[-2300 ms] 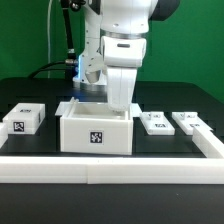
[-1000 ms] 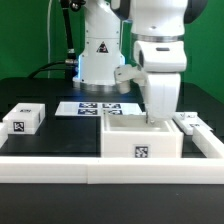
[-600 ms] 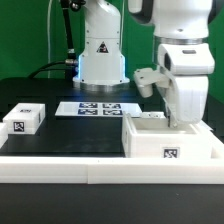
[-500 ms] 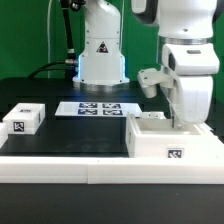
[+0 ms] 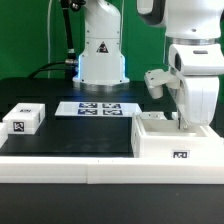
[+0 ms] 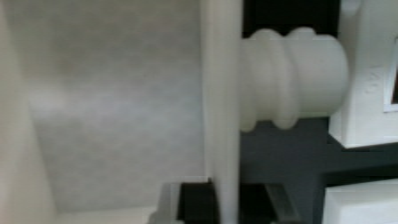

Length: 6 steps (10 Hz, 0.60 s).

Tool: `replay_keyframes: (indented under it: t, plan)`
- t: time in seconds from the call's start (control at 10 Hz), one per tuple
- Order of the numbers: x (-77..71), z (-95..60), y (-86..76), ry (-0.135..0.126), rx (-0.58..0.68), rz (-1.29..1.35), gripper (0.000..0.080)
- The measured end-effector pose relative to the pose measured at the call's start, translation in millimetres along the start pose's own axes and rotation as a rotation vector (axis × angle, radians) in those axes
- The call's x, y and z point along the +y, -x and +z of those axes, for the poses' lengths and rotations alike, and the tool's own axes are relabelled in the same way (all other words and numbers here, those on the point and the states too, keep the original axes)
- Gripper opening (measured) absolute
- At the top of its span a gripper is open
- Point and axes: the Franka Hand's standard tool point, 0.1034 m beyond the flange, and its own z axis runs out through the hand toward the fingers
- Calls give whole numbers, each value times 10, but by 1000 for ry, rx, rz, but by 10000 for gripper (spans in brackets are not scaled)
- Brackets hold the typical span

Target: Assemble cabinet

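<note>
The cabinet [image 5: 165,146] has slid further toward the exterior view's right, gripper [image 5: 187,119] clamped on its wall

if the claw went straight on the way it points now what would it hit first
Most likely the cabinet box: the claw points down into its open top, so a wall or the floor comes first. Its fingertips are hidden.

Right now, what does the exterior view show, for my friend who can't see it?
A white robot arm's gripper dips into an open white box at the exterior view's right. A small white block sits at that view's left.
</note>
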Motion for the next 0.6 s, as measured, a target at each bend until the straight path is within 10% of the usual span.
replay_keyframes:
  t: [0.1, 0.5, 0.6]
  plan:
    - [0, 2, 4, 0, 0, 1, 44]
    - [3, 3, 16, 0, 0, 3, 606]
    - [4, 3, 18, 0, 0, 3, 606]
